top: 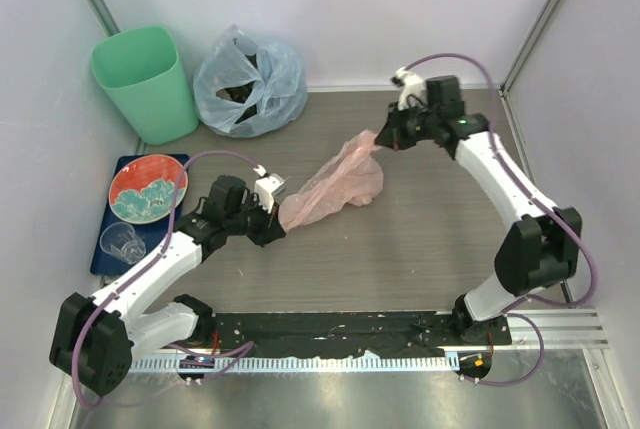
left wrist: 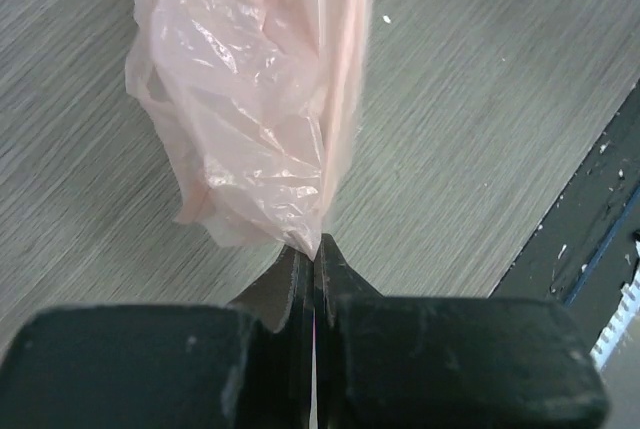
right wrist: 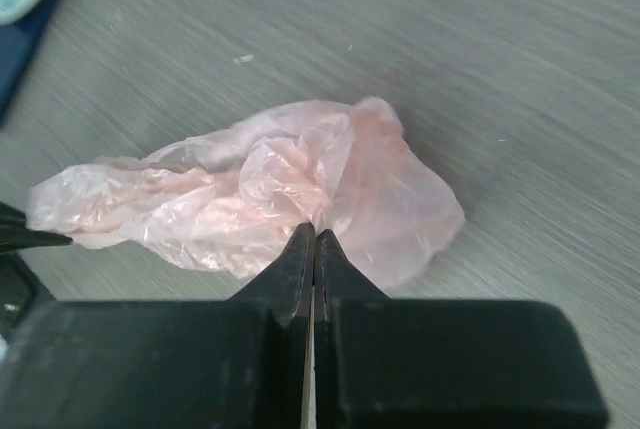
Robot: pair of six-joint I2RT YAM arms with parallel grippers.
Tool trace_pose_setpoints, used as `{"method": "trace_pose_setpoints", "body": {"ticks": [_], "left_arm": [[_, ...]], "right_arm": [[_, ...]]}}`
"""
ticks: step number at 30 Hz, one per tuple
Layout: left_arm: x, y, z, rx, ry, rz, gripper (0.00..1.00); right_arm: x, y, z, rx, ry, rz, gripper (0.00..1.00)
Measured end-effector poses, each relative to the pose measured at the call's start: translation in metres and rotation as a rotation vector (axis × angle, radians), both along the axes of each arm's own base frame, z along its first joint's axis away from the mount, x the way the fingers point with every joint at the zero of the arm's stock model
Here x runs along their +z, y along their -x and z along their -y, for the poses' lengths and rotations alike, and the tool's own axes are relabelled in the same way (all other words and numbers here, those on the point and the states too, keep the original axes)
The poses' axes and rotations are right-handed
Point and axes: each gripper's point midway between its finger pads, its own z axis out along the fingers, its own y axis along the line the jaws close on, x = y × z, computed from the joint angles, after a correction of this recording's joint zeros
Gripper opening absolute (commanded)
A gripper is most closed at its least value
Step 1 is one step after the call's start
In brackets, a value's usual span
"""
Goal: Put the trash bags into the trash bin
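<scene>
The pale-pink trash bag (top: 335, 184) is held stretched in the air over the middle of the table. My left gripper (top: 277, 217) is shut on its near-left end; in the left wrist view the bag (left wrist: 250, 119) hangs from the closed fingertips. My right gripper (top: 383, 137) is shut on its far-right end; in the right wrist view the bag (right wrist: 260, 199) bunches at the closed tips. The mint-green trash bin (top: 145, 84) stands upright at the far left corner, apart from both grippers, mouth open.
A bulging pale-blue bag (top: 250, 79) sits next to the bin at the back. A blue tray (top: 112, 234) at the left edge holds a red patterned plate (top: 147, 189) and a clear cup (top: 123, 242). White walls enclose the table.
</scene>
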Motion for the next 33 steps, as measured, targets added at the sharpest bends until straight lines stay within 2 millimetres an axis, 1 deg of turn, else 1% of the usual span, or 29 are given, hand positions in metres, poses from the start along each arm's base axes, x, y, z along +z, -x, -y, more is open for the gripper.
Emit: {"method": "trace_pose_setpoints", "body": {"ticks": [3,4,5,6,7,8,9,10,11,12,13,15,16,17,19,20,22,23,25,28,30,33], "left_arm": [[-0.002,-0.004,-0.008,0.039,-0.005,-0.005,0.0],[-0.001,-0.006,-0.009,0.045,-0.006,-0.002,0.0],[0.0,-0.007,-0.01,0.049,-0.01,0.003,0.02],[0.002,-0.008,-0.01,0.048,-0.012,0.006,0.11],[0.003,-0.008,-0.01,0.042,-0.015,0.007,0.23],[0.005,-0.007,-0.011,0.029,-0.02,0.011,0.46],[0.007,-0.006,-0.01,0.017,-0.022,0.013,0.53],[0.011,-0.005,-0.01,0.003,-0.022,0.02,0.57],[0.017,-0.004,-0.009,-0.005,-0.017,0.026,0.63],[0.027,-0.005,-0.008,-0.01,-0.011,0.041,0.65],[0.038,-0.008,-0.007,-0.012,-0.002,0.064,0.67],[0.064,-0.014,-0.006,-0.009,0.024,0.125,0.75],[0.078,-0.017,-0.005,-0.004,0.04,0.165,0.81],[0.092,-0.019,-0.006,-0.001,0.056,0.206,0.91],[0.114,-0.023,-0.005,0.002,0.089,0.283,0.96],[0.118,-0.026,-0.003,-0.001,0.1,0.3,0.98],[0.121,-0.034,0.003,-0.005,0.116,0.314,0.98],[0.12,-0.039,0.006,-0.006,0.119,0.312,0.98],[0.114,-0.055,0.015,-0.006,0.125,0.309,0.99],[0.088,-0.078,0.029,-0.011,0.112,0.269,0.98],[0.076,-0.089,0.038,-0.017,0.114,0.257,0.98],[0.073,-0.096,0.056,-0.037,0.162,0.257,0.97]], "right_arm": [[0.033,-0.001,0.028,-0.027,-0.115,0.021,0.01],[0.043,0.001,0.033,-0.023,-0.145,0.028,0.01],[0.052,0.006,0.033,-0.006,-0.174,0.036,0.01],[0.059,0.011,0.03,0.016,-0.201,0.046,0.01],[0.066,0.017,0.024,0.044,-0.224,0.058,0.01],[0.071,0.024,0.019,0.072,-0.244,0.068,0.01],[0.075,0.03,0.014,0.098,-0.26,0.073,0.01],[0.079,0.037,0.009,0.125,-0.27,0.079,0.01],[0.081,0.042,0.005,0.147,-0.276,0.083,0.01],[0.082,0.047,0.0,0.177,-0.281,0.089,0.01],[0.083,0.052,-0.005,0.204,-0.281,0.097,0.01],[0.082,0.06,-0.011,0.248,-0.27,0.112,0.01],[0.082,0.064,-0.015,0.274,-0.261,0.122,0.01],[0.081,0.069,-0.019,0.301,-0.251,0.134,0.01],[0.081,0.077,-0.023,0.339,-0.235,0.15,0.01],[0.081,0.083,-0.026,0.367,-0.224,0.164,0.01],[0.084,0.09,-0.031,0.399,-0.221,0.181,0.01],[0.085,0.093,-0.033,0.418,-0.22,0.192,0.01],[0.089,0.099,-0.036,0.448,-0.22,0.212,0.01],[0.095,0.11,-0.039,0.488,-0.219,0.237,0.01],[0.099,0.119,-0.041,0.512,-0.216,0.255,0.01],[0.106,0.132,-0.043,0.551,-0.208,0.291,0.01]]}}
